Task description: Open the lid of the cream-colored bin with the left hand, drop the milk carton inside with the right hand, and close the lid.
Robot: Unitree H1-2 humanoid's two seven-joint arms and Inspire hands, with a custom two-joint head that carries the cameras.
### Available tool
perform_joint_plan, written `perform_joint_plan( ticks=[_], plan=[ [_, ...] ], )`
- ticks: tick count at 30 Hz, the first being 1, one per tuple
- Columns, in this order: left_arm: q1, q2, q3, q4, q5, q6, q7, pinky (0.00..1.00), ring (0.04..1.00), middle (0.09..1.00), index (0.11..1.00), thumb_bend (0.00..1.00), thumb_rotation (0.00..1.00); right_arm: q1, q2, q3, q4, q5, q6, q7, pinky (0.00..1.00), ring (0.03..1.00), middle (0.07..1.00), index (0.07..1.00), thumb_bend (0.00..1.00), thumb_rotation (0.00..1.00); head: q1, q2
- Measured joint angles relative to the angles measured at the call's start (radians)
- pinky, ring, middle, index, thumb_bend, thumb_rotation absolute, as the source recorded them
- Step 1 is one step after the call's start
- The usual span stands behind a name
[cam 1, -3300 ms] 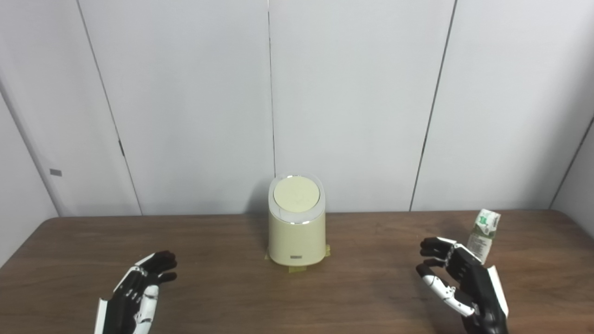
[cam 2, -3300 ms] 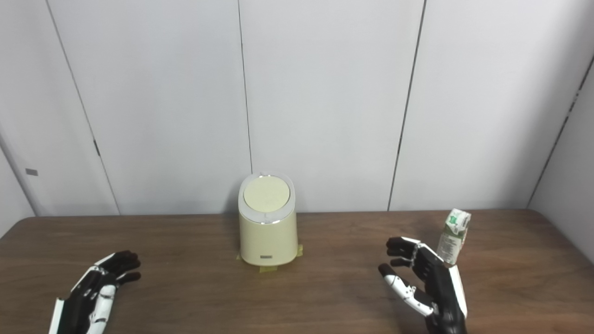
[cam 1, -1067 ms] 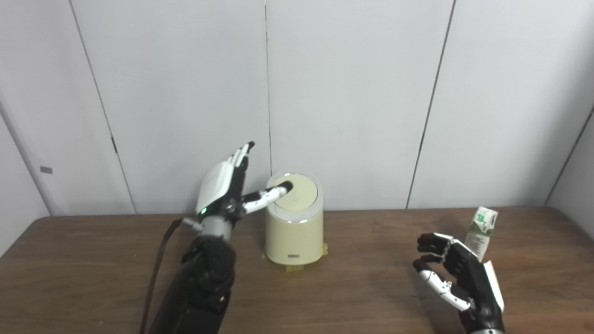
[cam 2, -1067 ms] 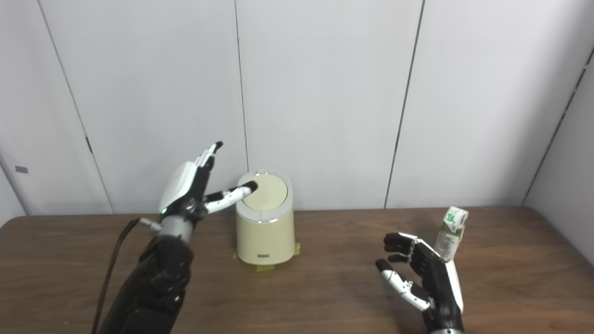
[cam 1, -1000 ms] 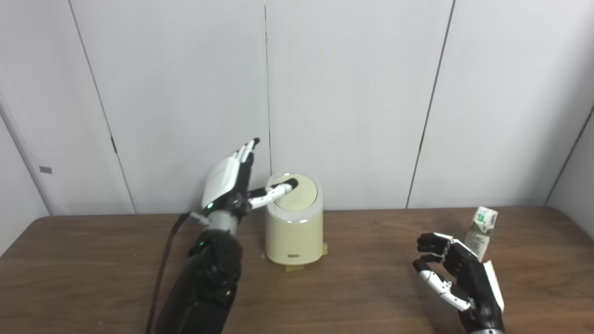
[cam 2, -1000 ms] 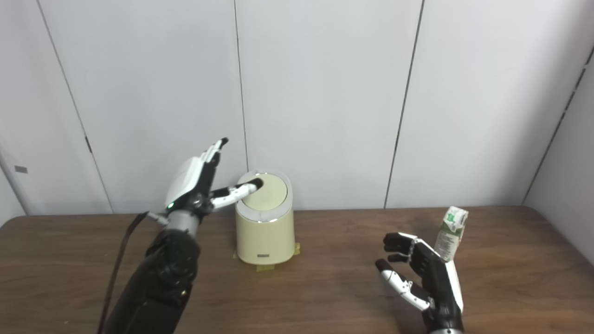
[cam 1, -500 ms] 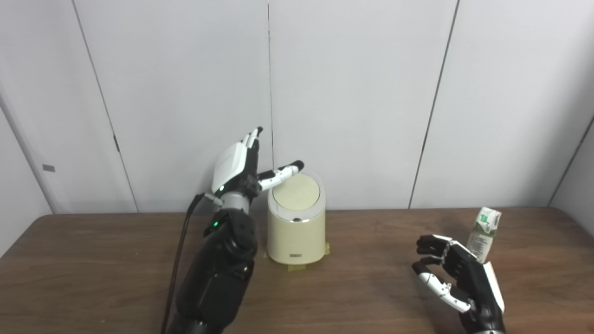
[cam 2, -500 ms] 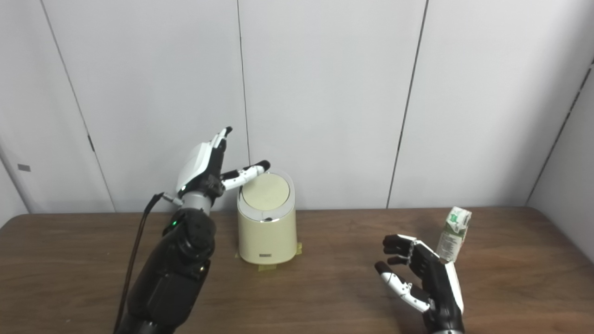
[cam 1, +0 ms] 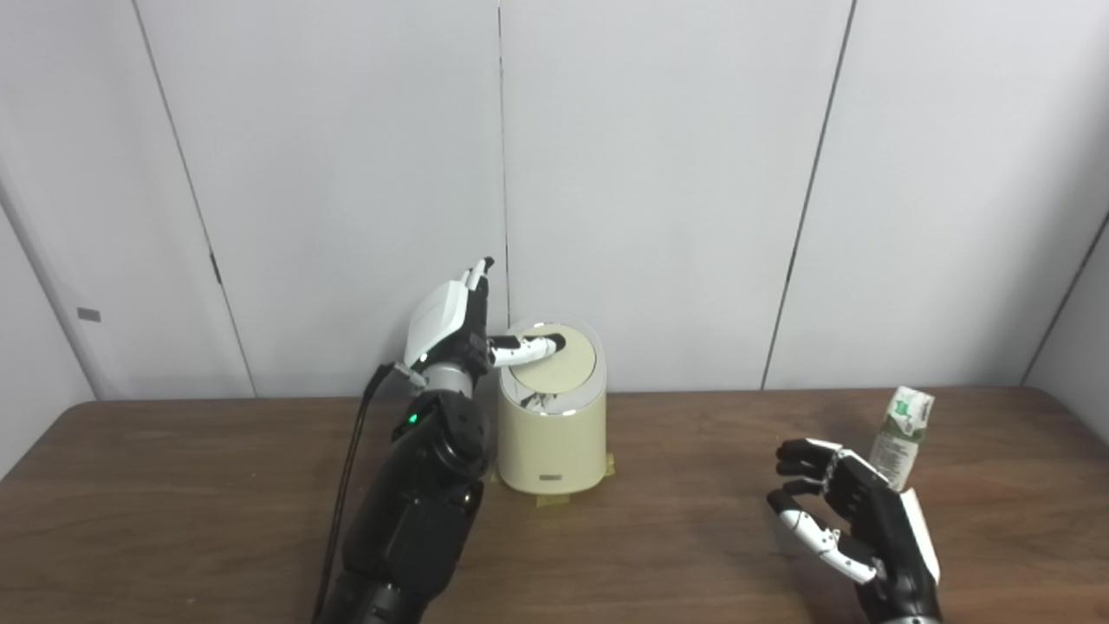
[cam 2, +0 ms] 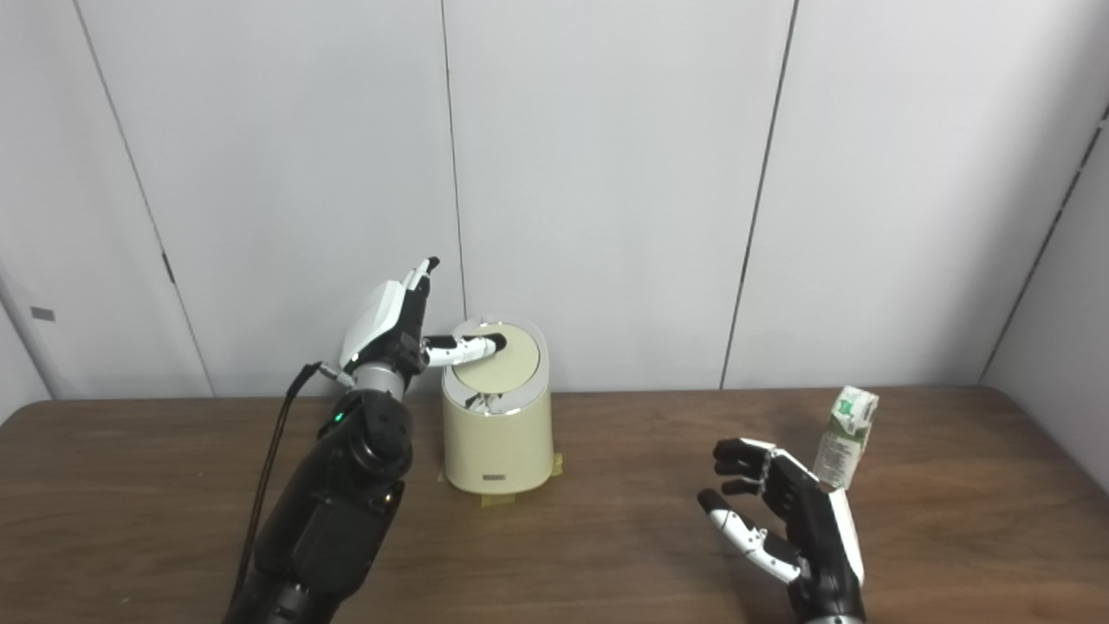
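The left hand (cam 1: pixel 450 325) rests its thumb on the cream-colored bin's (cam 1: pixel 551 433) tilted lid (cam 1: pixel 554 368), fingers straight and raised. The right hand (cam 1: pixel 853 516), fingers spread and curled, holds nothing; the milk carton (cam 1: pixel 901 426) stands just behind them.

A lab-like test booth: bare white wall panels (cam 1: pixel 658 191), wooden table (cam 1: pixel 676 520).

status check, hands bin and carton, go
Left hand open, thumb on bin lid, lid still shut. Right hand curled beside milk carton, carton upright on table. Nothing blocking.
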Motion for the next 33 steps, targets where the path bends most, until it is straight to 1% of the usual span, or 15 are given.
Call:
perform_joint_plan(
  ticks=[4,8,13,15,18,22,26,30,33],
  plan=[
    [0.002,0.003,-0.015,-0.003,-0.009,-0.001,0.006,1.0,1.0,1.0,1.0,0.91,0.24,0.0,0.0,0.0,0.0,0.0,-0.001,0.0,0.56,0.65,0.664,0.63,0.3,0.22,0.009,-0.003],
    [0.005,0.011,-0.029,-0.007,-0.017,-0.003,0.006,1.0,1.0,1.0,1.0,0.93,0.19,0.0,0.0,0.0,0.0,0.001,-0.002,0.0,0.57,0.646,0.662,0.626,0.31,0.22,0.005,-0.006],
    [0.013,0.026,-0.042,-0.004,-0.019,-0.005,0.007,1.0,1.0,1.0,1.0,0.96,0.21,0.0,0.0,0.001,0.0,0.001,-0.002,0.0,0.57,0.646,0.662,0.623,0.31,0.2,-0.005,-0.005],
    [0.017,0.03,-0.045,0.001,-0.02,-0.005,0.008,1.0,1.0,1.0,1.0,0.97,0.2,0.0,0.0,0.001,0.0,0.001,-0.002,0.0,0.57,0.643,0.658,0.622,0.3,0.19,-0.005,-0.005],
    [0.023,0.03,-0.048,0.011,-0.02,-0.005,0.009,1.0,1.0,1.0,1.0,0.97,0.18,0.0,0.0,0.001,0.0,-0.001,-0.002,-0.001,0.57,0.643,0.657,0.622,0.3,0.18,-0.006,-0.006],
    [0.023,0.031,-0.053,0.022,-0.019,-0.006,0.021,1.0,1.0,1.0,1.0,0.95,0.15,0.001,0.001,0.001,-0.002,-0.002,0.001,-0.001,0.57,0.648,0.656,0.624,0.3,0.16,-0.011,-0.008],
    [0.021,0.038,-0.074,0.046,-0.012,-0.014,0.058,1.0,1.0,1.0,1.0,0.89,0.09,0.001,0.001,0.002,-0.002,0.0,0.0,0.002,0.57,0.644,0.651,0.624,0.31,0.2,-0.017,-0.003],
    [0.018,0.05,-0.095,0.07,-0.005,-0.023,0.09,1.0,1.0,1.0,1.0,0.89,0.06,0.006,0.0,0.002,-0.01,-0.004,0.004,0.003,0.58,0.647,0.651,0.625,0.31,0.21,-0.023,0.005],
    [0.012,0.052,-0.118,0.091,0.008,-0.034,0.121,1.0,1.0,1.0,1.0,0.91,0.05,0.013,0.0,0.003,-0.021,-0.01,0.011,0.001,0.57,0.648,0.651,0.622,0.32,0.25,-0.024,0.006]
  ],
)
